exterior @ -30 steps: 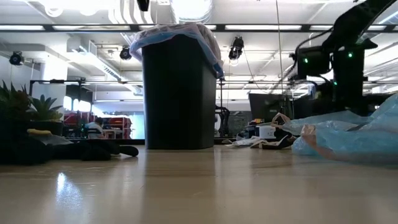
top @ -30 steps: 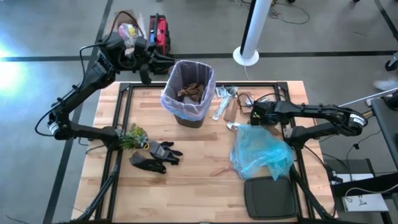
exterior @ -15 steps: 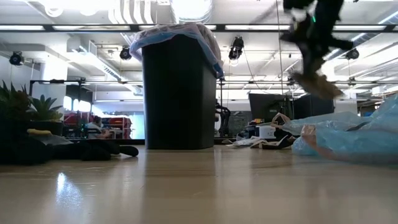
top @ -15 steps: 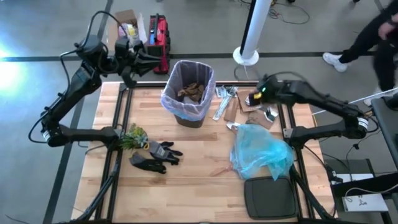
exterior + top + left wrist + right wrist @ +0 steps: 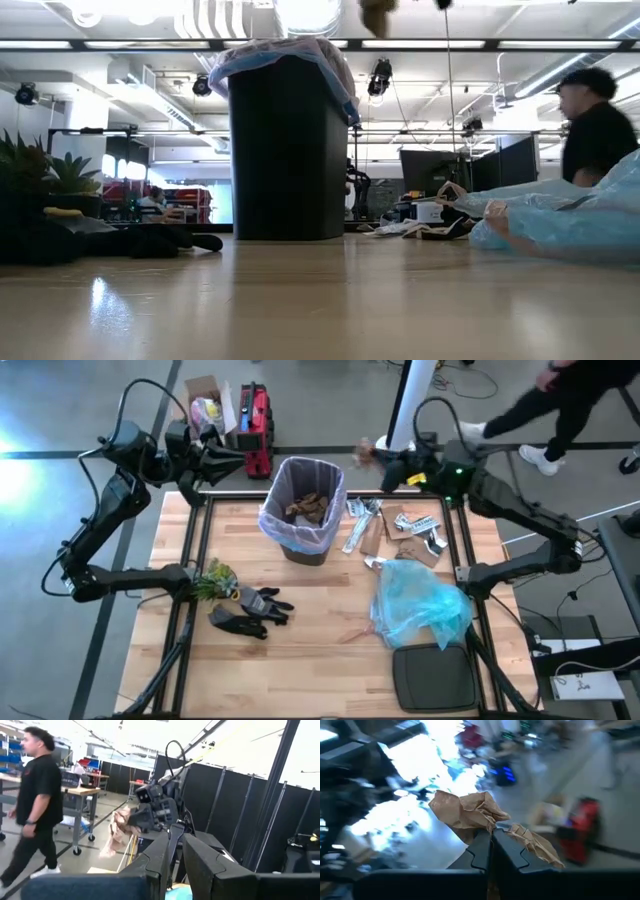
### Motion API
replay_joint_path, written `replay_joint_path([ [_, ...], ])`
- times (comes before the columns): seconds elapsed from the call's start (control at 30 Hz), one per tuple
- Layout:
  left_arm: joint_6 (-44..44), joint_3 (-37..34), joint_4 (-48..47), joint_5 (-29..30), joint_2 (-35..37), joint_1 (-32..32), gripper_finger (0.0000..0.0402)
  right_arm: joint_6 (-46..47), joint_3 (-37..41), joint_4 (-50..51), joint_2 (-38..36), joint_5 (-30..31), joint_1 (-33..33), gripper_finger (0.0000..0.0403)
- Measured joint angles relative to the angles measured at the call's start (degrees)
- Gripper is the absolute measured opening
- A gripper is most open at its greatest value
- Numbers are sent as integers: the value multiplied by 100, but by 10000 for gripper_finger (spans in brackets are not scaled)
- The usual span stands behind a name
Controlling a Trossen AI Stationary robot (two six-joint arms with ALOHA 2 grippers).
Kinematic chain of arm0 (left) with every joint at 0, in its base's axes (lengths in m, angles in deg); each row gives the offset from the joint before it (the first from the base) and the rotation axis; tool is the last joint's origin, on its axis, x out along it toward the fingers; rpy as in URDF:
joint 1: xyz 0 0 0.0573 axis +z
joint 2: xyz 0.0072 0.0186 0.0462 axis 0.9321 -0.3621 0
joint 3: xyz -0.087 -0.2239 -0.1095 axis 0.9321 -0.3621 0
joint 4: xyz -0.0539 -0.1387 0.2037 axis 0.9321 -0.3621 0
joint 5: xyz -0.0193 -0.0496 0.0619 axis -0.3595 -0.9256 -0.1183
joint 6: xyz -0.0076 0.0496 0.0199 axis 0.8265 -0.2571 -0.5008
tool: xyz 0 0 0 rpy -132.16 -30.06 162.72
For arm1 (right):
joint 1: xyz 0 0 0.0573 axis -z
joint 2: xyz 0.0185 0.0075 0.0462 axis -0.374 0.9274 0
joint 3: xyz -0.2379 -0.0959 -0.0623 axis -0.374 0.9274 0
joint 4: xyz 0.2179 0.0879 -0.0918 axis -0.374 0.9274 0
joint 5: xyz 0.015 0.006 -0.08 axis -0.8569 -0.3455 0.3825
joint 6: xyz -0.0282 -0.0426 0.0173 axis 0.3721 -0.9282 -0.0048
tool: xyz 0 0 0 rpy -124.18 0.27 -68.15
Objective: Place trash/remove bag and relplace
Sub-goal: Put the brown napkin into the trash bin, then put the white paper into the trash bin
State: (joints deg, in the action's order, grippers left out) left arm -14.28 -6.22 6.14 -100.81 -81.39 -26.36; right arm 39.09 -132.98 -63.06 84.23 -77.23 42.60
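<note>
Right gripper [image 5: 375, 457] clamped on crumpled brown paper scrap [image 5: 467, 815], upper centre of high view | your target, pink-lavender-lined black bin [image 5: 303, 510], lay lower left of it | left gripper [image 5: 240, 460] nearly closed, empty, upper left of the bin.

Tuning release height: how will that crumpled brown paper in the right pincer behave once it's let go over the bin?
Probably light: the crumpled brown paper hangs from only a thin pinch in the shut right pincer. Likely springy and irregular, given its loose folds, so it may drift or catch the bag at the bin rim rather than drop straight.
</note>
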Motion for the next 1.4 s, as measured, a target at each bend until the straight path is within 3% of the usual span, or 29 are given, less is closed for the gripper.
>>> replay_joint_path([
  [0.3, 319, 0, 297, 6, 90, 0, 43, -102, 7, -1233, 1207, -528, -392, 11],
  [0.53, 323, 0, 274, 4, 138, 0, 43, 259, 7, -1470, 1762, -694, -425, 99],
  [0.73, 323, 0, 239, 4, 191, 0, 43, 144, 7, -1343, 1575, -684, -416, 192],
  [0.93, 321, 0, 205, 4, 197, 0, 43, -424, 7, -339, 838, -527, -334, 250],
  [1.13, 299, 0, 211, 4, 160, 0, 43, -753, 7, 1859, 25, 669, -312, 272],
  [1.27, 299, 0, 192, 4, 85, 0, 43, -279, 62, 3024, -358, 2380, -312, 277],
  [1.4, 322, 0, 154, 4, -17, 0, 43, 1031, 236, 4079, -505, 3859, -310, 278],
])
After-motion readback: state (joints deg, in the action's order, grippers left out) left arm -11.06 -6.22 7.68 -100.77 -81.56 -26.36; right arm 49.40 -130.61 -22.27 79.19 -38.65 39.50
